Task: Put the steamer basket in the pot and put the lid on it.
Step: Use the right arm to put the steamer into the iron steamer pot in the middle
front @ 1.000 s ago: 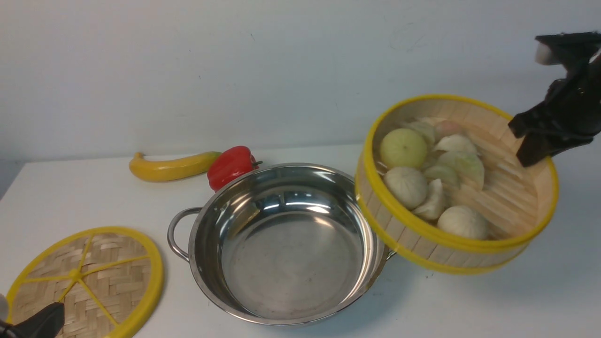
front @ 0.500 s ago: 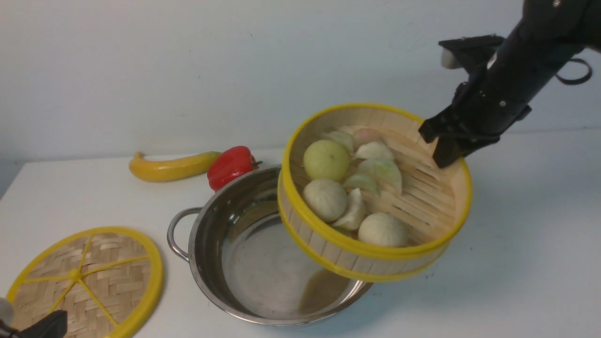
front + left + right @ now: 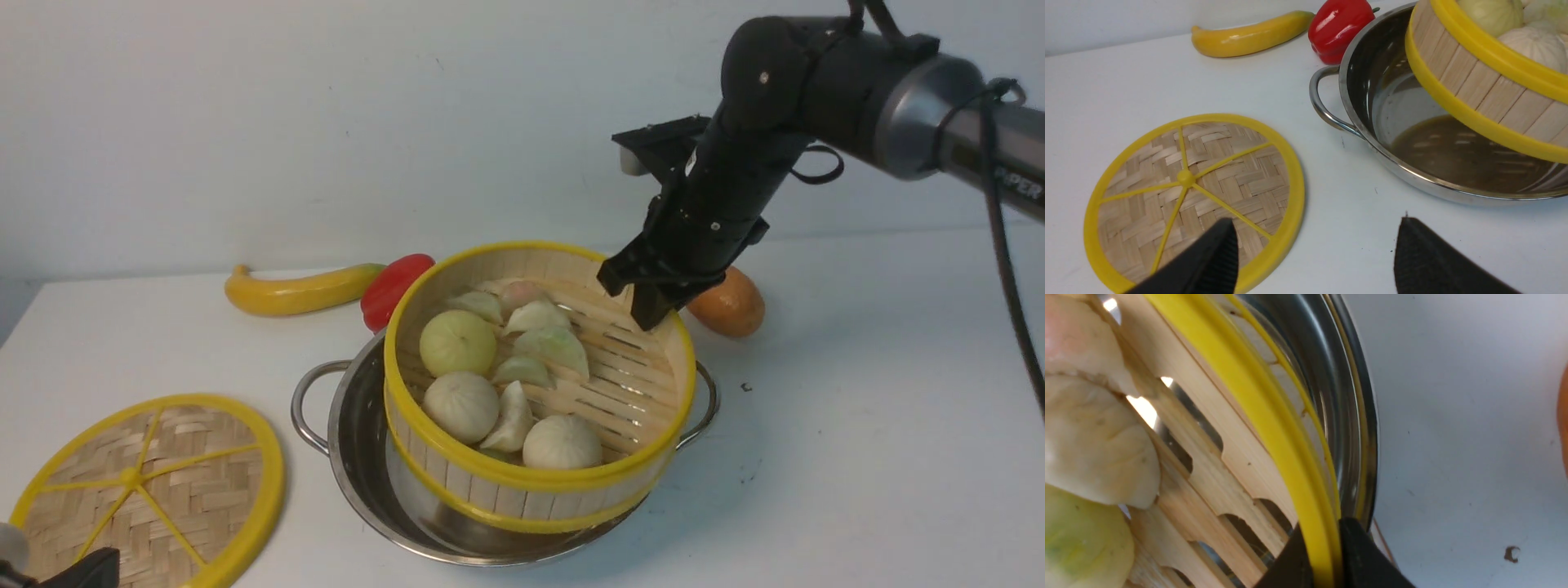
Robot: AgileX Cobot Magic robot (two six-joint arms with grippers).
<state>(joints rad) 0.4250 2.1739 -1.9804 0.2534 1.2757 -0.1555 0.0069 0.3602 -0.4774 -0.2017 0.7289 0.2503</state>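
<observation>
Front view: R hand [image 3: 653,298], closed on the far yellow rim of the steamer basket [image 3: 506,490], holds it tilted over the pot [image 3: 355,425]. The basket, w/ pale buns & dumplings inside, is partly within the pot's rim but not seated. L wrist view shows its underside hanging above the pot floor. Lid [image 3: 147,482] lies flat on the white surface [image 3: 857,457], to the robot's left of the pot, untouched. L hand [image 3: 1315,222] is open & empty, held well above the table near the lid. Progress, as judged: step 1 nearly done. Still to do: lower & release basket, then pick up lid & cap it.
</observation>
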